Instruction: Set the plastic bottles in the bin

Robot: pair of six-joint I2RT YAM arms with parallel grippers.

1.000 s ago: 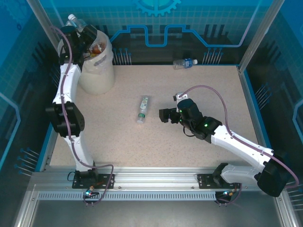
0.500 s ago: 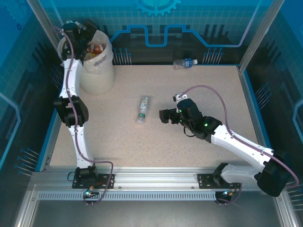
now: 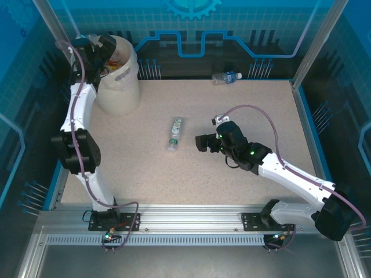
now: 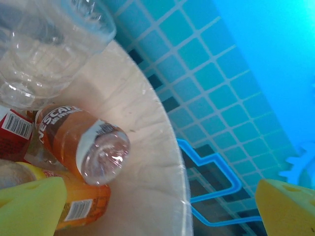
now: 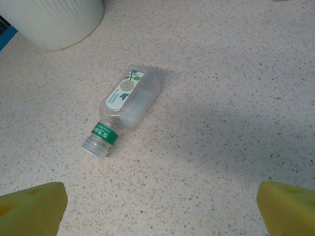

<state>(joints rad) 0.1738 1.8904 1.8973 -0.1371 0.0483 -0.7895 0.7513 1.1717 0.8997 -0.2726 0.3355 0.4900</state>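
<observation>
Bottles [image 4: 81,147] lie in the bin [image 3: 119,87], and the left gripper [image 4: 157,209] hangs over it, jaws apart and empty. Next the right gripper [image 5: 157,209], also wide apart, must drop and squeeze the green-label bottle [image 5: 125,110] lying on the surface [image 5: 221,73].

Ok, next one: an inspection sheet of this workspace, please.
Surface: speckled beige table.
Job's things: bin far left, with an orange bottle and a clear bottle inside; green-label bottle lying mid-table; blue-cap bottle lying at the far edge.
Clutter: nothing seen.
Grippers: left gripper open at the bin's mouth, empty; right gripper open, right of the green-label bottle, apart from it.
Cables: left cable and right cable run along the arms, away from the bottles.
Surroundings: blue grid walls; aluminium rail at near edge.
</observation>
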